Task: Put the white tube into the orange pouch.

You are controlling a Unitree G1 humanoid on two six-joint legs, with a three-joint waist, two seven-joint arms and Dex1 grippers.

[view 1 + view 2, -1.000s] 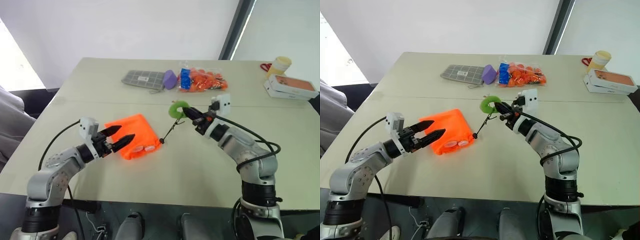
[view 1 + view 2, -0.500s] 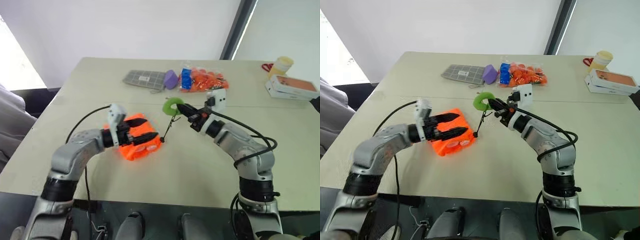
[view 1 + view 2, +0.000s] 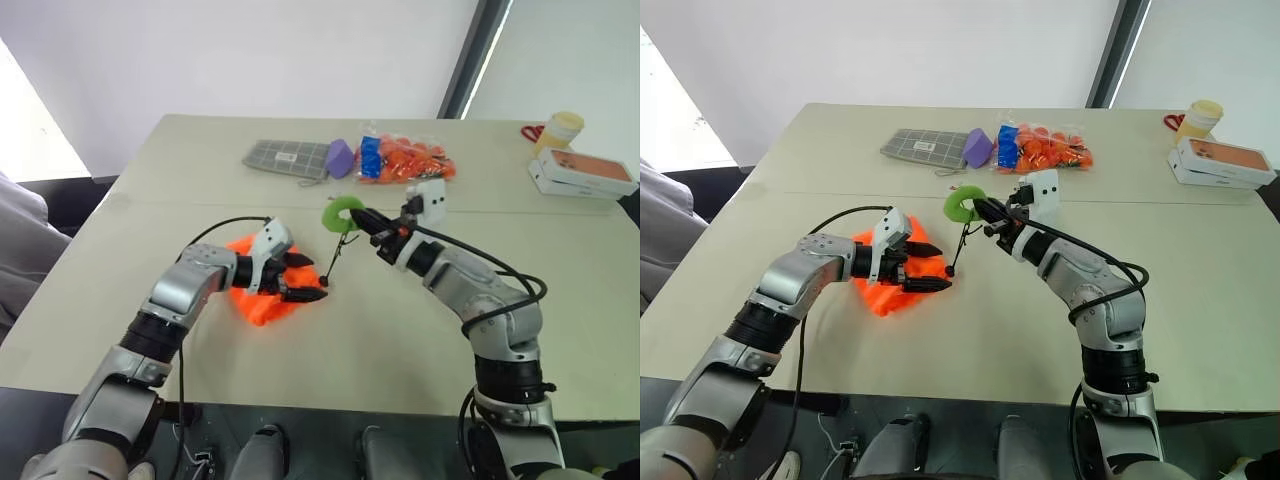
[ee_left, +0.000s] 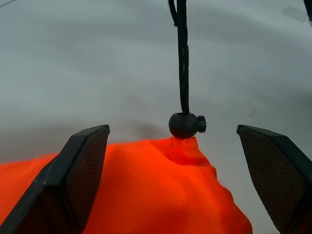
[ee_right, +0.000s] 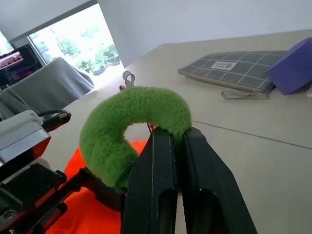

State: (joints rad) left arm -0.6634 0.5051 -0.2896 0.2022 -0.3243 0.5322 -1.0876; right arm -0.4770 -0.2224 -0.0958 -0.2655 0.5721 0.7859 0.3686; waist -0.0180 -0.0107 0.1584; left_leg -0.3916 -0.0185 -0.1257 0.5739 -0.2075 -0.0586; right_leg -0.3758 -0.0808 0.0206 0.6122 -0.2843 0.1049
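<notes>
2 claws, left claw (image 3: 925, 268) wide open astride crumpled neon-orange pouch (image 3: 880, 295), right claw (image 3: 985, 212) pinching lime-green ring (image 3: 962, 203).

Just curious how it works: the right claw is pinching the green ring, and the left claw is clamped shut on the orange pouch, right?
Not quite. The right claw does pinch the green ring, but the left claw is wide open, its fingers straddling the orange pouch. The left wrist view shows it.

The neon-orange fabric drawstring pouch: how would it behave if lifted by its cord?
The neon-orange fabric drawstring pouch looks crumpled and soft, so it would probably sag. Pulling the thin black cord by the fuzzy lime-green ring likely cinches its mouth.
</notes>
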